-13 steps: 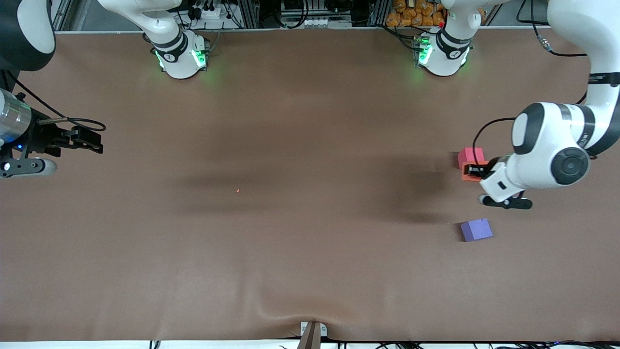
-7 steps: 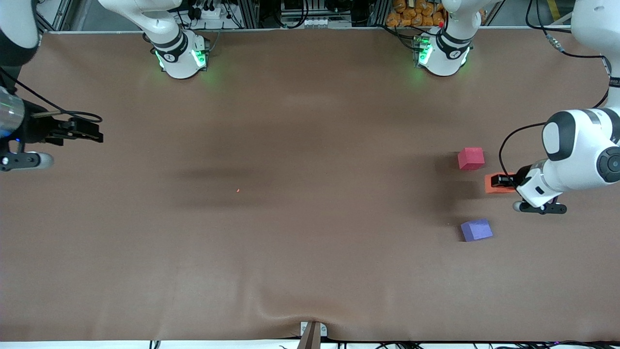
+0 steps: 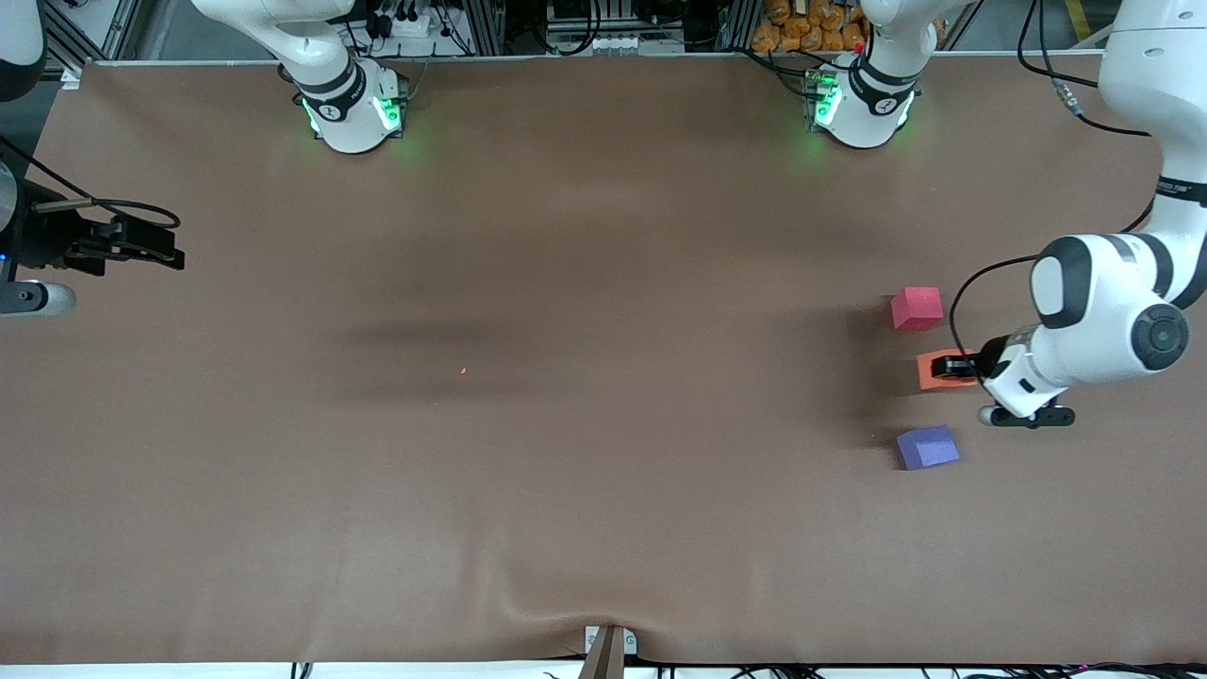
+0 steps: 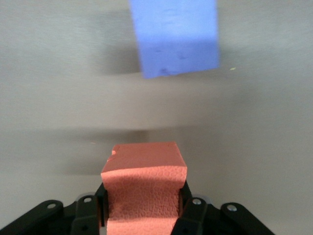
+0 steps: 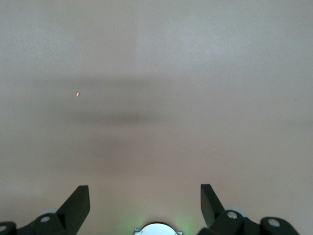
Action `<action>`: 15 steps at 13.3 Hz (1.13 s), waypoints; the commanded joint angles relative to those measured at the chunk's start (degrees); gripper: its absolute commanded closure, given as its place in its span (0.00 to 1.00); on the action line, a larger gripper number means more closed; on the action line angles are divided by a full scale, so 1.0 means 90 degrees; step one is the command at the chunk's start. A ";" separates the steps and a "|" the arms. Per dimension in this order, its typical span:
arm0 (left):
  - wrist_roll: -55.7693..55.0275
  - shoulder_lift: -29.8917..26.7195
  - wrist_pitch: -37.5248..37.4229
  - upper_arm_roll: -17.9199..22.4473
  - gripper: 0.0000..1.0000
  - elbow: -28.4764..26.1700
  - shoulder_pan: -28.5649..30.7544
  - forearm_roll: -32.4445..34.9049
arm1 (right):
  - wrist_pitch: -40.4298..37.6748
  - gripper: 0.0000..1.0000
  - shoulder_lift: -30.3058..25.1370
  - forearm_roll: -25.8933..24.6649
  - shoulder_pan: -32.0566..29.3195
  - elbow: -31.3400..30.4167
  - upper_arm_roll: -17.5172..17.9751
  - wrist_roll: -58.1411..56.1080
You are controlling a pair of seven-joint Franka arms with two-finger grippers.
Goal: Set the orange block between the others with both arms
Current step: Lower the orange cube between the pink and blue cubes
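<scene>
Your left claw (image 3: pixel 954 369) is clamped on the small matte orange foam cube (image 3: pixel 935 371), held over the brown counter (image 3: pixel 603 424) between the pinkish-red cube (image 3: pixel 917 308) and purple cube (image 3: pixel 927 447), slightly toward the left arm's end. Your right claw (image 3: pixel 156 247) waits, spread wide and empty.

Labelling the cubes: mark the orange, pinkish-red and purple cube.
orange cube (image 3: pixel 932 370): front view, exposed top face.
pinkish-red cube (image 3: pixel 917 306): front view, top face.
purple cube (image 3: pixel 927 445): front view, top face.
</scene>
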 commanded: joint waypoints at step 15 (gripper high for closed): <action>0.0143 0.0441 0.0673 -0.0041 1.00 -0.0027 0.0076 0.0412 | -0.0073 0.00 -0.0020 0.0076 -0.0035 0.0042 0.0044 -0.0085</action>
